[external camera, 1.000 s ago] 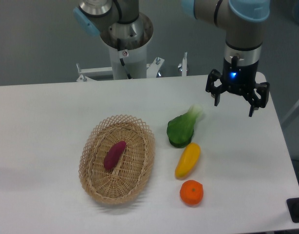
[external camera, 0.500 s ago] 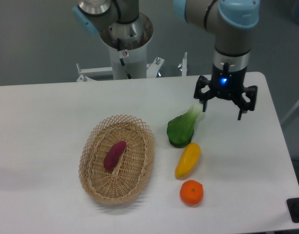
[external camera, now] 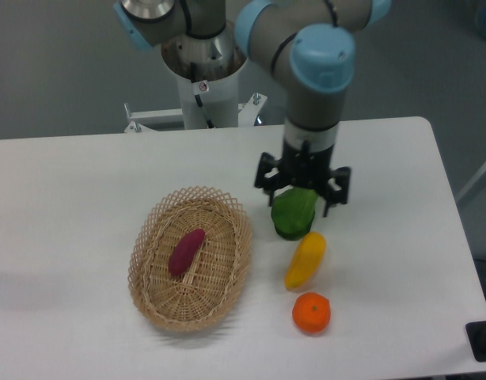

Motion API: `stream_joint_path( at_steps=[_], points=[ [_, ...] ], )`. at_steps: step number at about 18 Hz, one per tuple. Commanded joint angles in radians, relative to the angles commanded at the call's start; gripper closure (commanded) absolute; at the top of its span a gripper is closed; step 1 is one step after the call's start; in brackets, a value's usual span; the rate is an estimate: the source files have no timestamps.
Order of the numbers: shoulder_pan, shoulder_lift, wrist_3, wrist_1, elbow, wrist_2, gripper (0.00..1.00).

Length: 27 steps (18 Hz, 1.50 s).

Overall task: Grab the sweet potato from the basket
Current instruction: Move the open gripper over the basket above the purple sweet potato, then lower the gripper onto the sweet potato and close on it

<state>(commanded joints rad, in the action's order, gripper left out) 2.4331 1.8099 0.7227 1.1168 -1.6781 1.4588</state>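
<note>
Gripper (external camera: 303, 192) spread wide open, holding nothing, hanging right over the green vegetable (external camera: 294, 214). Sweet potato (external camera: 186, 252) lying inside the basket (external camera: 150, 294), well off to the side. Yellow pepper (external camera: 305, 260) and orange (external camera: 311, 313) sitting near the green vegetable.

We found the sweet potato (external camera: 186, 251) lying in the basket (external camera: 146, 237) near the counter's (external camera: 61, 198) front edge. Right of it sat the leafy vegetable (external camera: 293, 214), pepper (external camera: 305, 260) and orange (external camera: 311, 312), front-most.
</note>
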Motion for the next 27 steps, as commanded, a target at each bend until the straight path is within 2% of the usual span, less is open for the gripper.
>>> stream_joint_path(
  at_steps=[4, 8, 11, 14, 18, 27],
  points=[
    [-0.084, 0.038, 0.003, -0.012, -0.024, 0.002, 0.0],
    [-0.161, 0.062, 0.021, -0.135, -0.095, 0.008, 0.0],
    [-0.203, 0.075, 0.006, -0.192, -0.159, 0.012, 0.0],
    [-0.213, 0.086, 0.003, -0.271, -0.195, 0.021, 0.0],
    [-0.227, 0.104, 0.004, -0.276, -0.193, 0.023, 0.0],
    [-0.247, 0.144, -0.043, -0.284, -0.19, 0.103, 0.0]
  ],
)
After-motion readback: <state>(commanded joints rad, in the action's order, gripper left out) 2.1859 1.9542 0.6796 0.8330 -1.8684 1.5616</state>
